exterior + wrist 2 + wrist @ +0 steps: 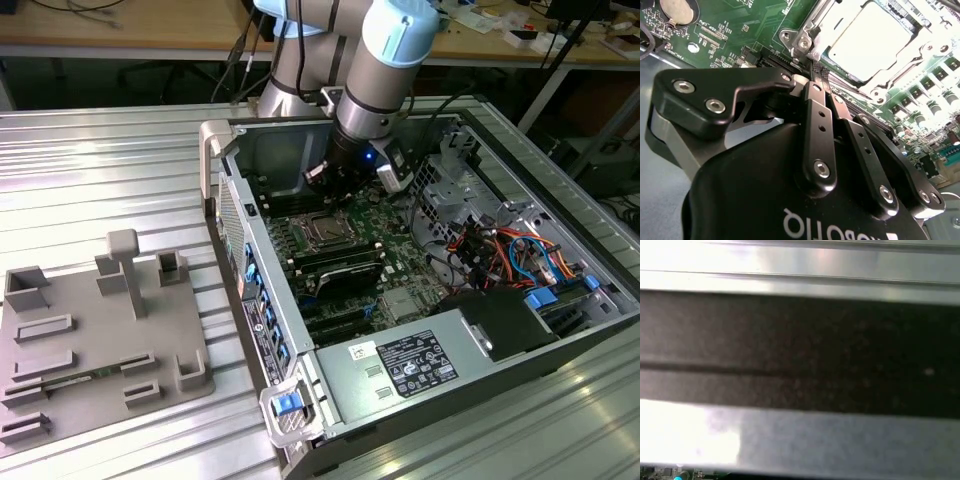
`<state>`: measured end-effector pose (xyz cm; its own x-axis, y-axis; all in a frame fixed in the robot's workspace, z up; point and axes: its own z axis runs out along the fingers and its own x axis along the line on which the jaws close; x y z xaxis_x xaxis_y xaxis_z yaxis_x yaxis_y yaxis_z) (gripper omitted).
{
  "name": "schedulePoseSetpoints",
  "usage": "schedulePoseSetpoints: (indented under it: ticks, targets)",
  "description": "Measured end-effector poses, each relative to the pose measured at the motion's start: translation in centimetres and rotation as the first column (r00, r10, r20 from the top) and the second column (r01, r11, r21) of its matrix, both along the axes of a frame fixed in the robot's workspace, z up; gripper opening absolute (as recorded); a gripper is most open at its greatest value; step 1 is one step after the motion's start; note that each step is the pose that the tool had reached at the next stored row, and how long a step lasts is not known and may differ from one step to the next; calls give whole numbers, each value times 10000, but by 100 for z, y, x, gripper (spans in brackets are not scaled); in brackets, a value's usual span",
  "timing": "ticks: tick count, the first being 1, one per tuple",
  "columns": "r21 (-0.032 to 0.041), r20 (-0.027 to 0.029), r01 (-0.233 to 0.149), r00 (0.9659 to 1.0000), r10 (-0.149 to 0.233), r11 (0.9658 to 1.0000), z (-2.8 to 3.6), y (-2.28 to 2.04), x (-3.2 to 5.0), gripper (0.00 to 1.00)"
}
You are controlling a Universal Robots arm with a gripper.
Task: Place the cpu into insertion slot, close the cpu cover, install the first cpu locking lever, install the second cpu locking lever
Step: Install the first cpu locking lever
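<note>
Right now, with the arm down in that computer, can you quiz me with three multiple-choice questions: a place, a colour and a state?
1. Where is the pincer?
A. Resting on the floor.
B. Inside the open computer case.
C. Inside a drawer.

2. What colour is the circuit board?
A. Green.
B. Red.
C. White.

3. How are the pincer's fingers?
A. Spread wide.
B. Closed together.
C. Gripping a cable.

Answers: 1 B, the exterior view shows it down in the case; 2 A, green shows in the second wrist view; 3 B, the tips meet there.
</note>
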<state>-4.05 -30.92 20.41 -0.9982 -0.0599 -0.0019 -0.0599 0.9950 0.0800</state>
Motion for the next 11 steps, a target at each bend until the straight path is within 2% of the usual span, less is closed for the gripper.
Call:
schedulePoseSetpoints:
  ticks: [5, 8, 11]
  targets:
    - [36, 1, -2, 10000, 2, 10000, 63, 0, 0, 11]
    - [129, 1, -29, 10000, 29, 9999, 63, 0, -16, 11]
    - [190, 0, -58, 10000, 58, 9998, 64, 0, -32, 11]
